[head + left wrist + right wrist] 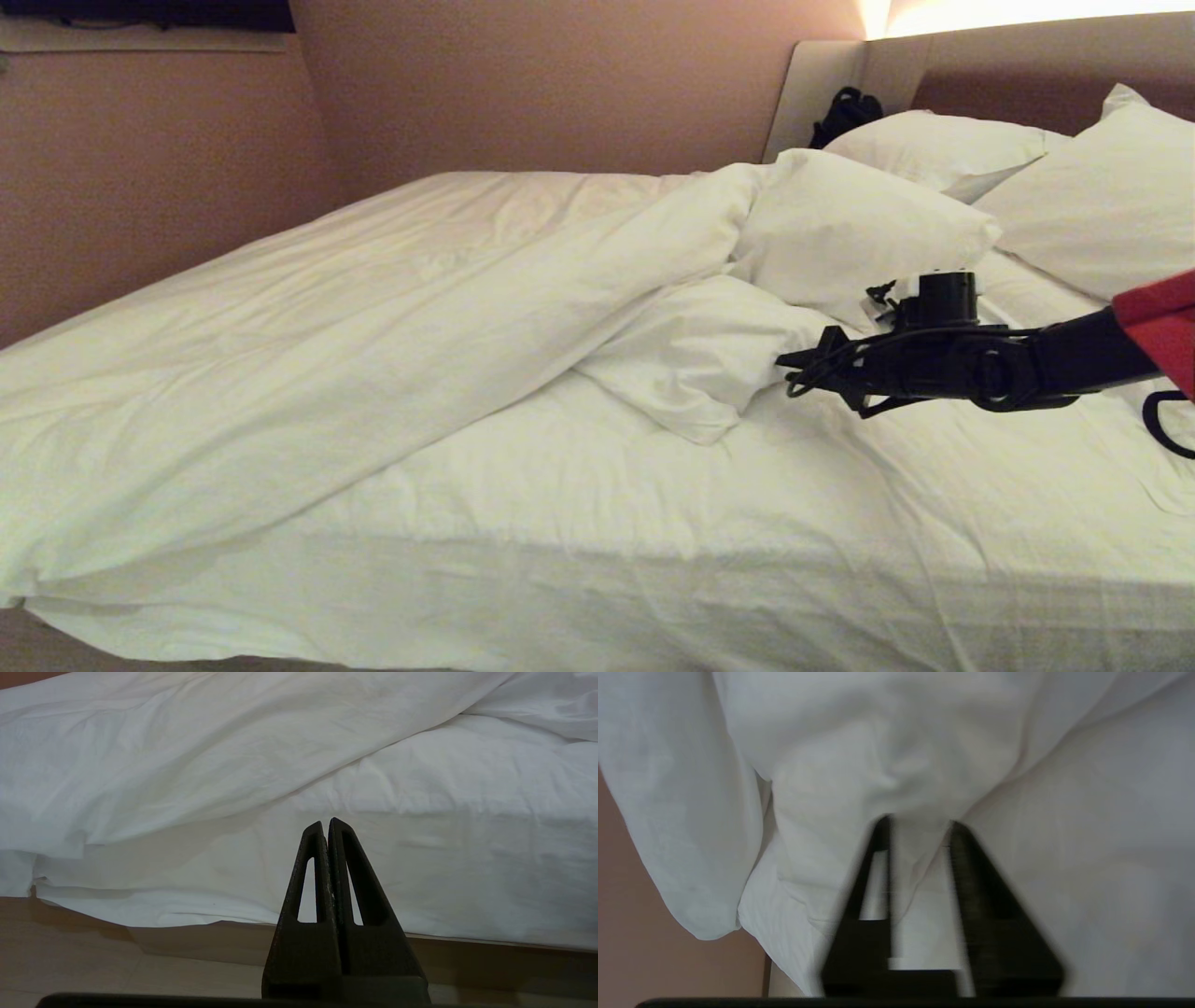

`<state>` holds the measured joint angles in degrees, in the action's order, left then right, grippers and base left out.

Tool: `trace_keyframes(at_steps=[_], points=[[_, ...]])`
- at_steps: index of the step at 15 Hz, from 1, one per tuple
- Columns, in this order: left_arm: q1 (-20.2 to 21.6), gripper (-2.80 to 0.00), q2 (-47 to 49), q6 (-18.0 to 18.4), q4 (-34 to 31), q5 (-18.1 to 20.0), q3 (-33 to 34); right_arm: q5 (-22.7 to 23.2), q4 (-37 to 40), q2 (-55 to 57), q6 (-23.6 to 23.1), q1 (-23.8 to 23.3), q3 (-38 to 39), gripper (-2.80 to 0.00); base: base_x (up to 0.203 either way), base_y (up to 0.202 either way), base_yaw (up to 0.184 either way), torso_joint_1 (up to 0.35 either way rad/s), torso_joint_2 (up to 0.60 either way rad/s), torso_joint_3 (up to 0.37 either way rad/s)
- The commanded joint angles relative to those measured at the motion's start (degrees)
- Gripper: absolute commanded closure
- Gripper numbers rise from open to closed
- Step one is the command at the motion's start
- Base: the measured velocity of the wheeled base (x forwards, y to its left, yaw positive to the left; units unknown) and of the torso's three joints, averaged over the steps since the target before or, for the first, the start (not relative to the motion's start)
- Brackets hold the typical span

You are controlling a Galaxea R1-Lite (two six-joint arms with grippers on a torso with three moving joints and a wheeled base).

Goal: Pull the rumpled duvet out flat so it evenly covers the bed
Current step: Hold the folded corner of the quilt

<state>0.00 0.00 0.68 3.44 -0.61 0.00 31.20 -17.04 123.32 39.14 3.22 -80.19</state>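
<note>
Duvet (373,308) rumpled on bed (653,560)

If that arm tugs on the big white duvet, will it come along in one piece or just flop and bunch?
Probably flop: the duvet already lies in soft folds and creases, so a tug would likely drag one part first. It looks puffy, so likely light for its bulk. The folded corner by the right end effector seems thick, so the open fingers may catch only some cloth.

One duvet (373,299), one bed (653,560), two pillows (859,233), one black bag (845,114).
</note>
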Motion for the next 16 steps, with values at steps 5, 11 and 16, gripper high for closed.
trace_keyframes(at_steps=[5,11,16], points=[[0.00,0.00,0.00,0.02,0.08,-0.01,0.00,0.53,0.15,-1.06,0.15,0.82,1.17,-2.80,0.000,0.000,0.000,0.000,0.00,0.000],[0.00,0.00,0.00,0.02,0.07,-0.01,0.00,0.62,-3.76,0.93,-1.02,4.00,1.55,-2.80,0.000,0.000,0.000,0.000,0.00,0.000],[0.00,0.00,0.00,0.11,0.08,-0.01,0.00,0.52,-11.02,6.73,-1.07,4.73,-0.37,-2.80,0.000,0.000,0.000,0.000,0.00,0.000]])
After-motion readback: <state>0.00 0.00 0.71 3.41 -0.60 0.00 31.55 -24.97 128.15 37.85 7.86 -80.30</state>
